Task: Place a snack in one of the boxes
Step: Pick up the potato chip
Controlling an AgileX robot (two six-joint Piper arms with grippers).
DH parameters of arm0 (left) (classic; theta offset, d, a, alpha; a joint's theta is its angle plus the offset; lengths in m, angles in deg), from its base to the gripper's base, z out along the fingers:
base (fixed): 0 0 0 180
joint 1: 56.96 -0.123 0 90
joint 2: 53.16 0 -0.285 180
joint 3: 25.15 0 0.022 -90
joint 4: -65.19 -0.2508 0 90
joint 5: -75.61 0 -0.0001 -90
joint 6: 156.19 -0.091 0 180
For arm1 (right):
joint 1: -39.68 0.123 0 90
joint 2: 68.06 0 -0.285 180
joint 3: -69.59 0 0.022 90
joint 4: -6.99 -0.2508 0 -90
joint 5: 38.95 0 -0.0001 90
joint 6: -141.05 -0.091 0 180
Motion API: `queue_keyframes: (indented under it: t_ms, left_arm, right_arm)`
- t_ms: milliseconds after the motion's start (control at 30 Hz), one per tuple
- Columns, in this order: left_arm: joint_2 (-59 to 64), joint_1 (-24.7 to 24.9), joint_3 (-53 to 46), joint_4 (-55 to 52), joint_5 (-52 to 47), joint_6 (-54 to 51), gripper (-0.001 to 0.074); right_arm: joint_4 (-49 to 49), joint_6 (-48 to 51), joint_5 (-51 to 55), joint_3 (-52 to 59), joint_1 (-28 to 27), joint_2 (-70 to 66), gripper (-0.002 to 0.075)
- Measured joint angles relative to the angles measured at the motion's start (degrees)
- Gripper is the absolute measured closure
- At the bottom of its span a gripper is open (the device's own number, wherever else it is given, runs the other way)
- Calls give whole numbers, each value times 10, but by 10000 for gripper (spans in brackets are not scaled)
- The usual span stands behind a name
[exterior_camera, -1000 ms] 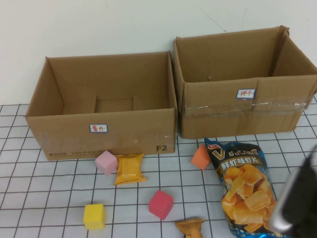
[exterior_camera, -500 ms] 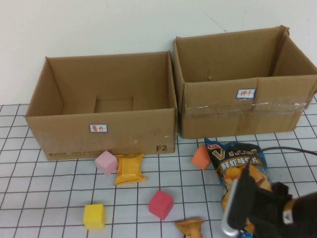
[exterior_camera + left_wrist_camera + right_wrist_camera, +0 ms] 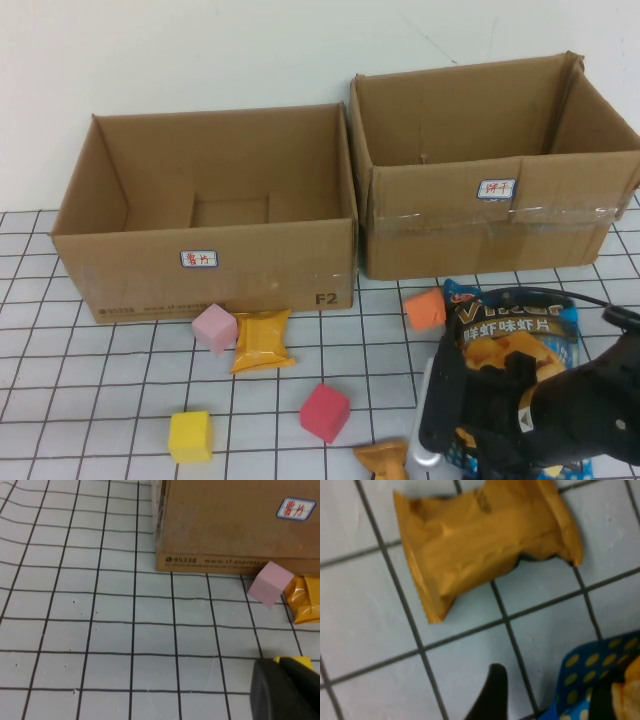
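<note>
Right gripper straddles the near end of the chip bag, not clamped; the bag's length runs toward the right box; left gripper unreadable, far.

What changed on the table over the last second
The right hand came in over the chip bag, which swung round and shifted to the right, nudging the orange cube along. The bag is not gripped. The left hand, both boxes, the other cubes and the small yellow snack packs stayed put.
</note>
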Motion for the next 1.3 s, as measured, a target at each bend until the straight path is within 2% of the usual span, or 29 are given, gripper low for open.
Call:
queue_keyframes:
  t_ms: [133, 233, 433, 533, 667, 900, 1133, 1200, 1267, 1300]
  left_arm:
    - [0, 0, 0, 4, 8, 0, 737]
    - [0, 0, 0, 4, 8, 0, 737]
    - [0, 0, 0, 6, 8, 0, 737]
    - [0, 0, 0, 6, 8, 0, 737]
    - [0, 0, 0, 6, 8, 0, 737]
    - [0, 0, 0, 6, 8, 0, 737]
    - [0, 0, 0, 7, 8, 0, 737]
    - [0, 0, 0, 7, 8, 0, 737]
    - [0, 0, 0, 9, 8, -2, 737]
    - [0, 0, 0, 12, 8, -4, 737]
  right_arm:
    - [44, 0, -1, -1, 0, -5, 73]
    - [74, 0, -1, -1, 0, -5, 180]
    - [112, 0, 10, -3, 1, -5, 583]
    - [124, 0, 18, -4, 1, -5, 676]
    - [147, 0, 44, -4, 1, -1, 708]
    - [155, -5, 57, -5, 1, 59, 716]
    - [156, -82, 71, -5, 1, 95, 715]
    - [156, -106, 76, -5, 1, 95, 687]
    - [156, -132, 75, -5, 1, 95, 612]
    - [156, -152, 75, -5, 1, 95, 549]
